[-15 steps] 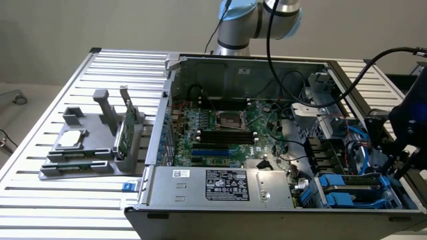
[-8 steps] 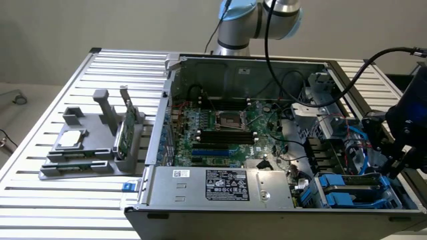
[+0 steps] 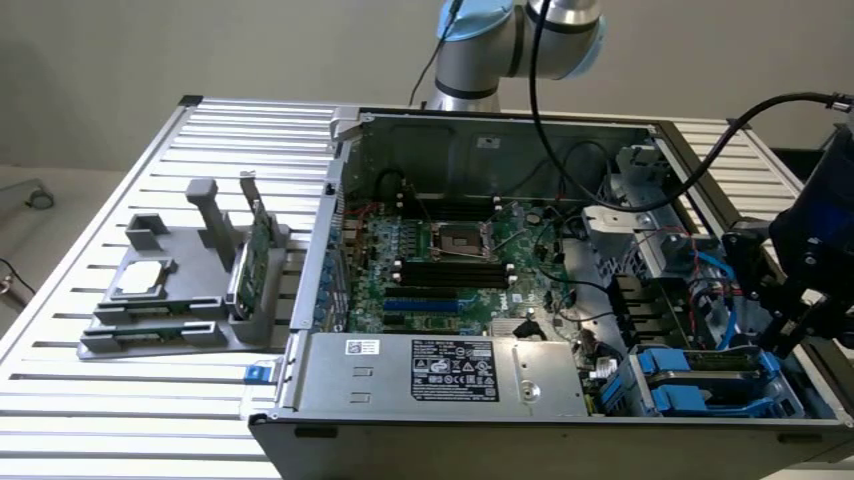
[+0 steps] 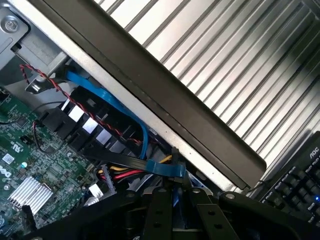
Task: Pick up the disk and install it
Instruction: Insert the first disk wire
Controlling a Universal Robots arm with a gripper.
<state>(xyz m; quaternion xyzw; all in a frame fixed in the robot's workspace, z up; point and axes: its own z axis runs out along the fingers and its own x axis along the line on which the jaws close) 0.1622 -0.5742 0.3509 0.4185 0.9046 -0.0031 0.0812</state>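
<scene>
Well, biggest thing first: slatted table (image 3: 147, 190), with an open computer case (image 3: 350, 180) lying on it. Disk (image 3: 701, 372) sits low in the case's corner on the exterior view's right, blue rails either side, just below some blue cables (image 3: 711, 283). Gripper (image 3: 781, 335) hangs right at its end nearest the exterior view's right. From the wrist its fingers (image 4: 160, 215) sit close together with a blue cable between them, so I read that as clamped on the cable, not the disk. My guess: hefty, stiff, slick metal, hates knocks, so grip across the rails, not the flat faces.
</scene>
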